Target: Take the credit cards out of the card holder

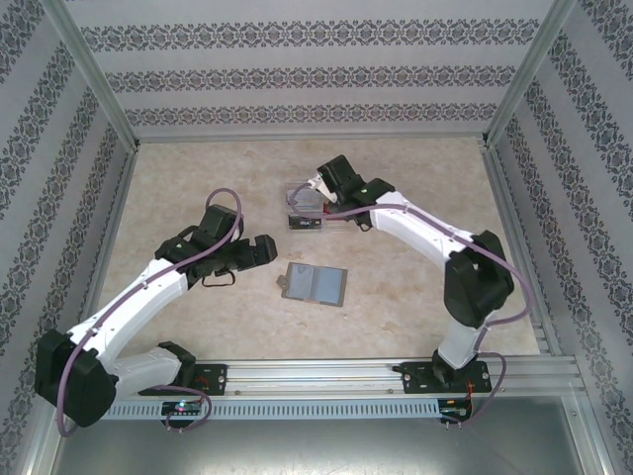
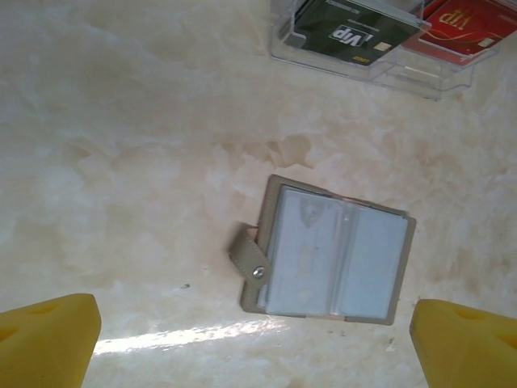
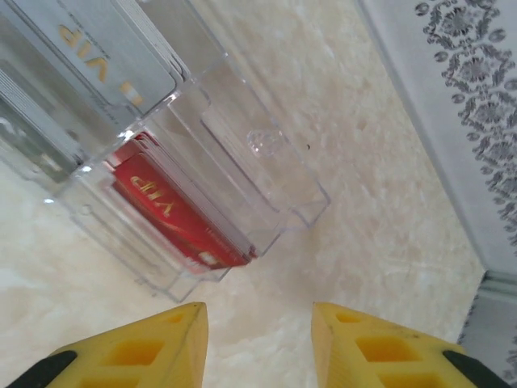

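The card holder (image 1: 314,284) lies open and flat on the table, its pale blue-grey pockets (image 2: 331,250) facing up and its snap tab (image 2: 249,257) sticking out at the left. I cannot tell whether its pockets hold any card. Credit cards rest in the clear box (image 2: 420,81): a dark green one (image 2: 347,32), a red one (image 3: 174,214) and a silvery one (image 3: 105,65). My left gripper (image 2: 254,343) hovers open just left of the holder (image 1: 269,249), with nothing between its fingers. My right gripper (image 3: 258,339) is open and holds nothing, at the box's right end.
The clear two-compartment box (image 1: 297,220) sits behind the holder, near the table's middle. Patterned walls (image 1: 59,148) and metal rails enclose the table on three sides. Bare marble-look tabletop (image 1: 415,178) lies to the right of the box.
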Controlling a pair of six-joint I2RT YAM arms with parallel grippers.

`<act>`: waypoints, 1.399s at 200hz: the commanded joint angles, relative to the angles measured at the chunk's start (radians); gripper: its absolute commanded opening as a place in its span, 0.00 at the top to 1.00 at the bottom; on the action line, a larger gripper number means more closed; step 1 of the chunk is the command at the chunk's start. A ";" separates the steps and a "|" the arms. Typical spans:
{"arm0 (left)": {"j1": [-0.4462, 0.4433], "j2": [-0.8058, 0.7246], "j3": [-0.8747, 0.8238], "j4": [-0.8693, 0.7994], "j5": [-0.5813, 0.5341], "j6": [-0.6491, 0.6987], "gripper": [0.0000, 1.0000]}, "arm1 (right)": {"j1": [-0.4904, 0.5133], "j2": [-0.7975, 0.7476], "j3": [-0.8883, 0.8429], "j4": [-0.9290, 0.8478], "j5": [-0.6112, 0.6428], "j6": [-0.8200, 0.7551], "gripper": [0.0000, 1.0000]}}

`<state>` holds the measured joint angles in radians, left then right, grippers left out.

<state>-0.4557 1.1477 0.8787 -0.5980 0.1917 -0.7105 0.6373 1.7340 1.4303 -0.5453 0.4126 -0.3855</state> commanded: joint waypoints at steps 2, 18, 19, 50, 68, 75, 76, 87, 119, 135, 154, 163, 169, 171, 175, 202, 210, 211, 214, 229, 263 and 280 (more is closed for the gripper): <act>0.012 0.041 0.003 0.085 0.077 -0.014 0.06 | 0.014 -0.111 -0.072 -0.029 -0.076 0.270 0.65; 0.005 0.081 0.010 0.116 0.112 -0.017 0.12 | 0.016 -0.184 -0.135 -0.033 -0.147 0.442 0.71; 0.004 0.083 0.011 0.118 0.114 -0.019 0.13 | 0.016 -0.189 -0.141 -0.033 -0.152 0.454 0.72; -0.020 0.172 0.043 0.145 0.142 -0.014 0.25 | 0.024 -0.312 -0.317 0.007 -0.292 0.760 0.82; -0.042 0.225 0.062 0.154 0.148 -0.011 0.34 | 0.037 -0.358 -0.439 0.072 -0.362 0.893 0.97; -0.050 0.244 0.068 0.161 0.150 -0.009 0.36 | 0.049 -0.368 -0.481 0.097 -0.373 0.932 0.99; -0.051 0.248 0.068 0.162 0.150 -0.009 0.37 | 0.050 -0.369 -0.487 0.100 -0.375 0.936 0.99; -0.065 0.280 0.078 0.170 0.157 -0.011 0.41 | 0.069 -0.377 -0.540 0.133 -0.380 0.985 1.00; -0.095 0.368 0.098 0.188 0.166 -0.012 0.53 | 0.108 -0.359 -0.639 0.210 -0.398 1.100 1.00; -0.101 0.405 0.100 0.200 0.180 -0.016 0.54 | 0.113 -0.331 -0.661 0.233 -0.412 1.134 1.00; -0.113 0.438 0.106 0.207 0.192 -0.016 0.54 | 0.115 -0.296 -0.675 0.246 -0.419 1.155 1.00; -0.120 0.449 0.108 0.210 0.193 -0.016 0.54 | 0.116 -0.278 -0.679 0.251 -0.422 1.158 1.00; -0.123 0.458 0.109 0.214 0.194 -0.018 0.54 | 0.117 -0.267 -0.681 0.250 -0.421 1.160 1.00; -0.124 0.461 0.109 0.215 0.194 -0.018 0.54 | 0.116 -0.262 -0.682 0.250 -0.422 1.159 1.00; -0.126 0.464 0.109 0.217 0.195 -0.018 0.54 | 0.117 -0.257 -0.684 0.251 -0.422 1.160 1.00; -0.135 0.497 0.112 0.222 0.206 -0.021 0.55 | 0.117 -0.213 -0.694 0.271 -0.435 1.161 1.00; -0.136 0.502 0.113 0.222 0.206 -0.020 0.55 | 0.116 -0.202 -0.695 0.274 -0.438 1.162 1.00; -0.136 0.502 0.112 0.222 0.207 -0.020 0.55 | 0.116 -0.200 -0.695 0.275 -0.437 1.162 1.00; -0.136 0.504 0.112 0.221 0.205 -0.019 0.55 | 0.117 -0.196 -0.696 0.276 -0.437 1.162 1.00; -0.136 0.517 0.114 0.218 0.207 -0.014 0.55 | 0.116 -0.175 -0.698 0.282 -0.440 1.163 1.00; -0.141 0.546 0.118 0.215 0.218 -0.007 0.55 | 0.116 -0.135 -0.697 0.289 -0.448 1.164 1.00; -0.143 0.558 0.117 0.210 0.215 -0.006 0.56 | 0.117 -0.131 -0.697 0.293 -0.451 1.165 1.00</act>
<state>-0.5827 1.6817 0.9749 -0.4034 0.3962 -0.7193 0.7441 1.5631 0.7441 -0.2520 -0.0208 0.7612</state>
